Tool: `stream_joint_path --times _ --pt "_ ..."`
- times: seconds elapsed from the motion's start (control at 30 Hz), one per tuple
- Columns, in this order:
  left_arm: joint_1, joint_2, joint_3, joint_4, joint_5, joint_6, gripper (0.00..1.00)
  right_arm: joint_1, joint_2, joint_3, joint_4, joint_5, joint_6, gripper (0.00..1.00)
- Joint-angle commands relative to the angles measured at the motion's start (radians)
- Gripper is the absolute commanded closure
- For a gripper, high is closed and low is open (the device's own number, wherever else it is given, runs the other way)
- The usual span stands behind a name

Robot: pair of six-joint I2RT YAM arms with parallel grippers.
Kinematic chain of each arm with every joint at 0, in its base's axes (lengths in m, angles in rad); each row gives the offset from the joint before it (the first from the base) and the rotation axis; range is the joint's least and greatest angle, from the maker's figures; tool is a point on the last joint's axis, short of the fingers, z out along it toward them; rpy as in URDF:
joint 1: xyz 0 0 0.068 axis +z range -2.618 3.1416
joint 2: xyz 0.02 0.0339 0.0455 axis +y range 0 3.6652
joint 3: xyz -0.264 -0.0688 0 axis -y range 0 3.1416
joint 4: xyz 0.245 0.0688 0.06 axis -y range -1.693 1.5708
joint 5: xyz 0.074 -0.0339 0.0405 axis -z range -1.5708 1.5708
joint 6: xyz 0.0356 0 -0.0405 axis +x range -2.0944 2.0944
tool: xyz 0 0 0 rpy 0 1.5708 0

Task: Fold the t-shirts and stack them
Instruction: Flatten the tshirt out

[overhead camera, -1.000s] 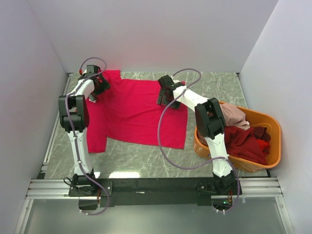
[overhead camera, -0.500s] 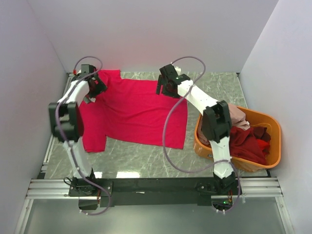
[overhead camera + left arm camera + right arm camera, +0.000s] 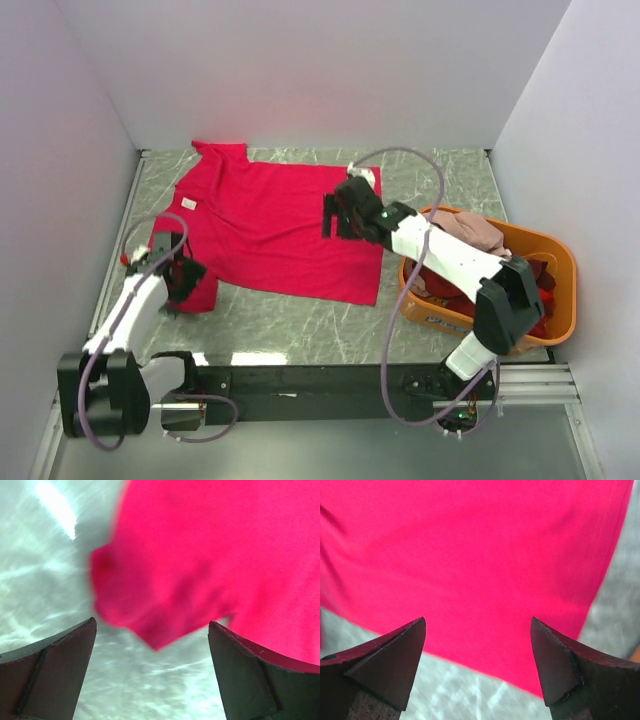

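The crimson-pink t-shirt [image 3: 275, 225] is laid flat toward the worktop's [image 3: 300, 325] far-left corner, ready for folding, while the left gripper [image 3: 182, 282] by its near sleeve and the right gripper [image 3: 338, 215] over its hem side are kept wide open, nothing being grasped.

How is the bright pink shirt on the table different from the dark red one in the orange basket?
The crimson-pink t-shirt lies spread flat on the table; the dark red t-shirt sits crumpled in the orange basket. The crimson-pink one is brighter, the dark red one deeper in colour. The crimson-pink one shows its sleeves and white neck label; the dark red one is only a bunched heap. Both are soft cloth, neither folded yet.
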Motion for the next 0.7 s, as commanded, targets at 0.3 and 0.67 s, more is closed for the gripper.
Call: stream_joint_path --times 0.3,0.67 --pt "0.003 -0.039 -0.103 0.047 -0.116 -0.202 0.07 0.019 -0.218 -0.293 0.114 -0.070 -0.039 0.09" --pt "0.014 0.178 -0.063 0.085 -0.139 -0.207 0.96 0.045 -0.326 -0.400 0.090 -0.098 -0.053 0.10"
